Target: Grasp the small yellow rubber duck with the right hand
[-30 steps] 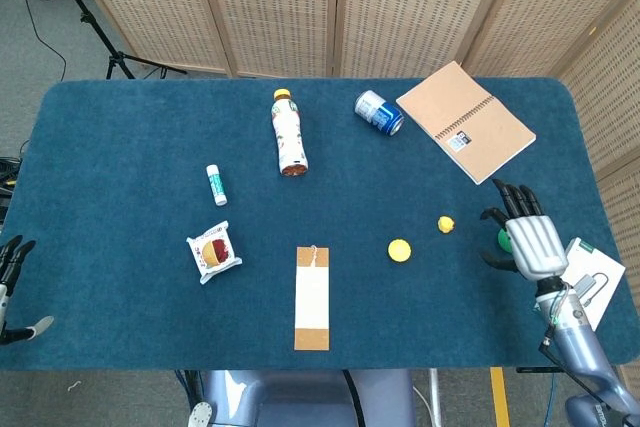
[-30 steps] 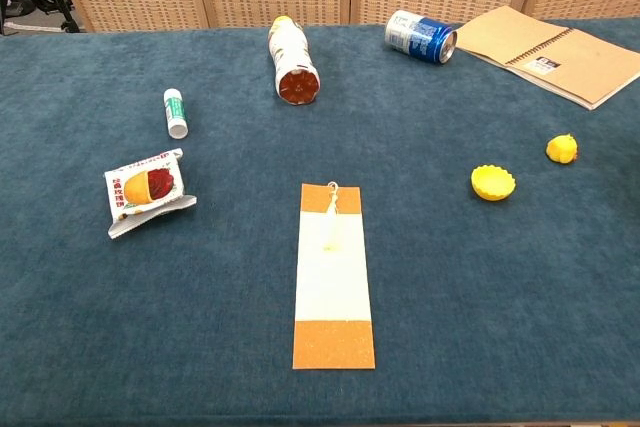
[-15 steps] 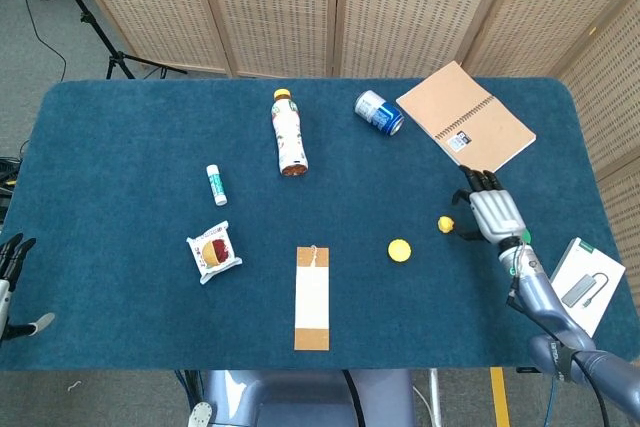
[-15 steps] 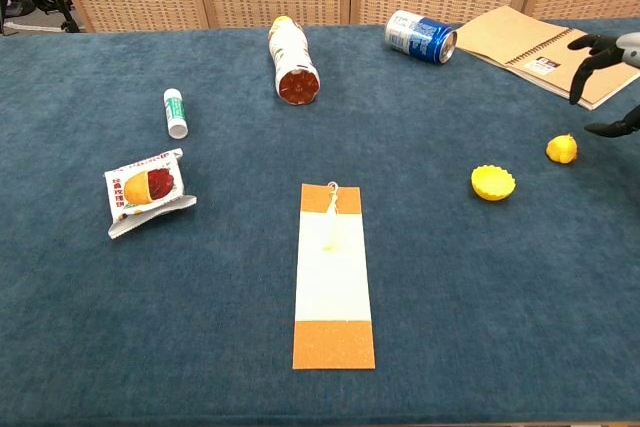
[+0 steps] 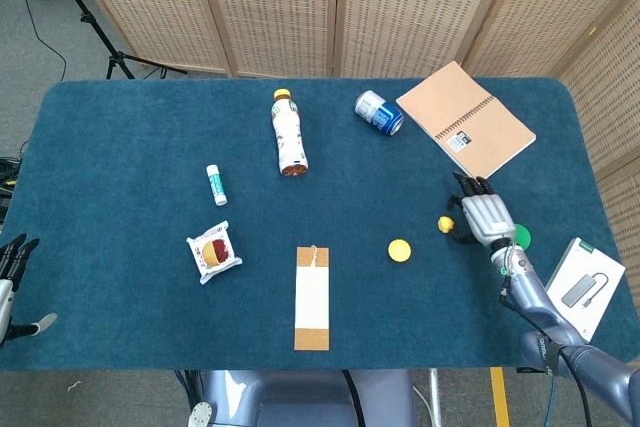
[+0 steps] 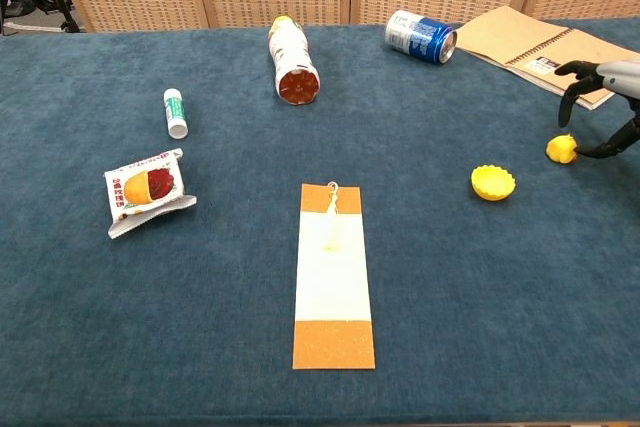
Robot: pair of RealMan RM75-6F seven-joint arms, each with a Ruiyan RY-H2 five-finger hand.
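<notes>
The small yellow rubber duck [image 5: 445,224] [image 6: 561,149] sits on the blue table cloth toward the right side. My right hand [image 5: 484,215] [image 6: 618,77] hovers just to the right of it, fingers spread and curved toward the duck. In the chest view one fingertip [image 6: 565,115] hangs just above the duck and the thumb lies close beside it; the fingers have not closed around it. My left hand [image 5: 12,269] stays at the table's front left edge, fingers apart and holding nothing.
A yellow cap [image 5: 399,250] lies left of the duck. A green disc [image 5: 519,238] and a white box [image 5: 580,287] sit right of the hand. Further back lie a notebook [image 5: 466,120], a blue can [image 5: 379,112] and a bottle [image 5: 289,133]. A long paper card [image 5: 312,297] lies front centre.
My right hand has travelled from the right front of the table leftward to the duck, uncovering the green disc, and has lowered its fingers closer around the duck. The duck has not moved.
</notes>
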